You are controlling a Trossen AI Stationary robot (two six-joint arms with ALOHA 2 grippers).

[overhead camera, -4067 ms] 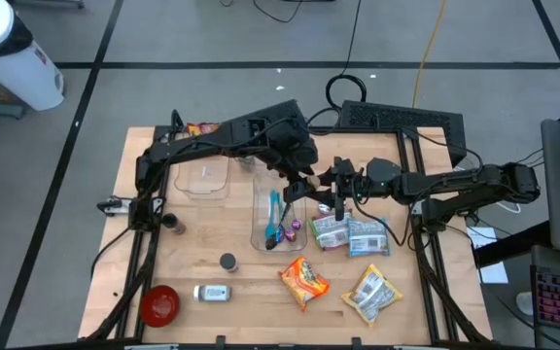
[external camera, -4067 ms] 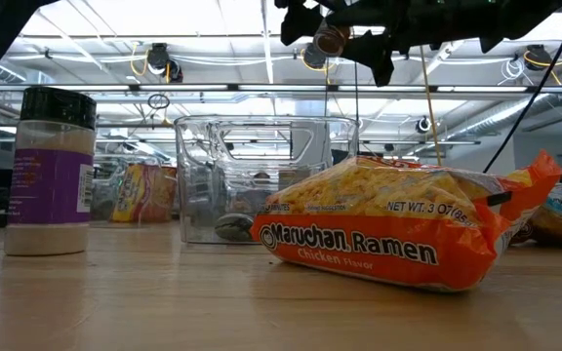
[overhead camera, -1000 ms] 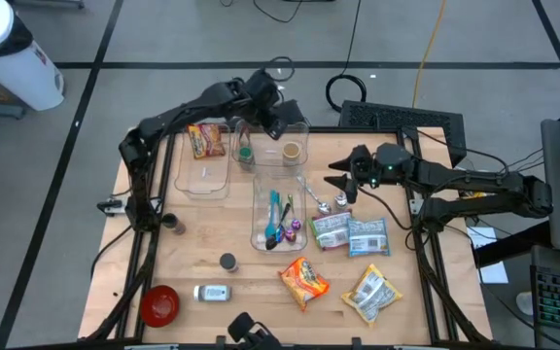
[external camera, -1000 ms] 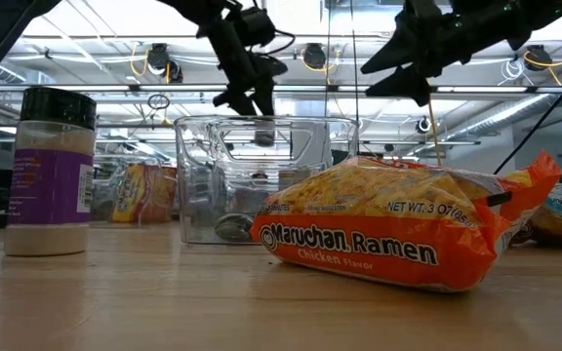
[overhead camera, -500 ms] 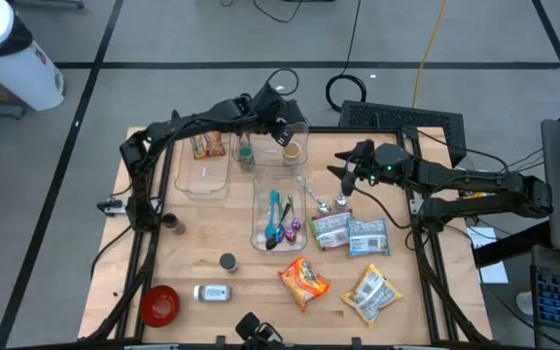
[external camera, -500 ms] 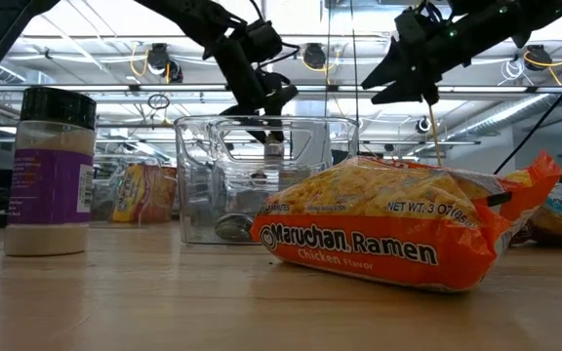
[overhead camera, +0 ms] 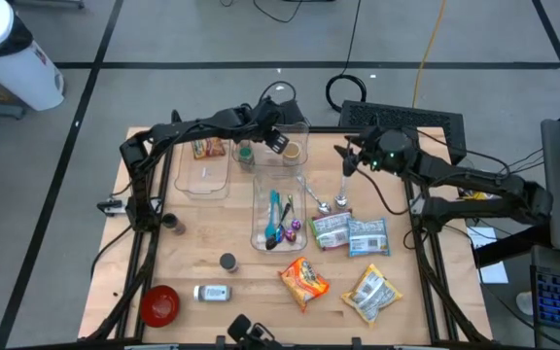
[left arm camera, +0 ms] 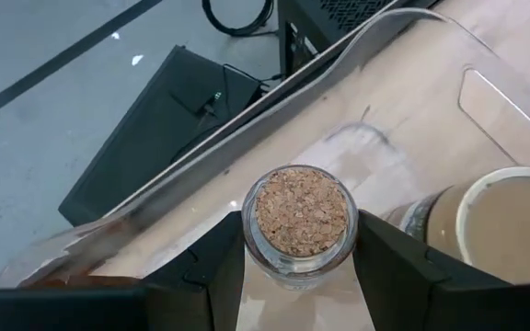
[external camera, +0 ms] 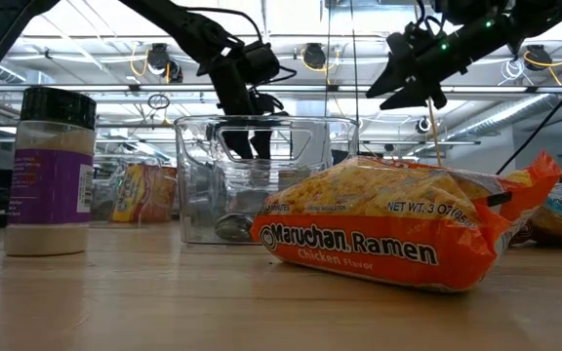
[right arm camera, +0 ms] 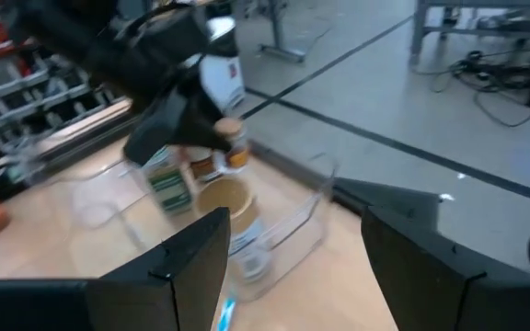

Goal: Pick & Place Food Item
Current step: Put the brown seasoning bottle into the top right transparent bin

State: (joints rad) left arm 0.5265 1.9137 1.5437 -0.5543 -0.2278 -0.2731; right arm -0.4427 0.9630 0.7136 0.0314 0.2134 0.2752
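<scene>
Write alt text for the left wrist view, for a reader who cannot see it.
The left tool holds a small cork-topped glass jar between its two dark fingers, above a clear plastic bin on the wooden table. A tan-lidded container stands right beside the jar, and a black box lies on the grey floor beyond the table edge.

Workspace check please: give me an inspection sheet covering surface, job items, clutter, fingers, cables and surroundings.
Surface: light wooden table, crowded.
Job's things: cork-topped glass jar between the left gripper fingers, above a clear plastic bin.
Clutter: orange ramen packet, red bowl, utensils in long clear tray, snack packets.
Grippers: left shut on jar; right gripper open, raised, empty.
Cables: black coil, yellow cord on floor.
Surroundings: laptop at right.
</scene>
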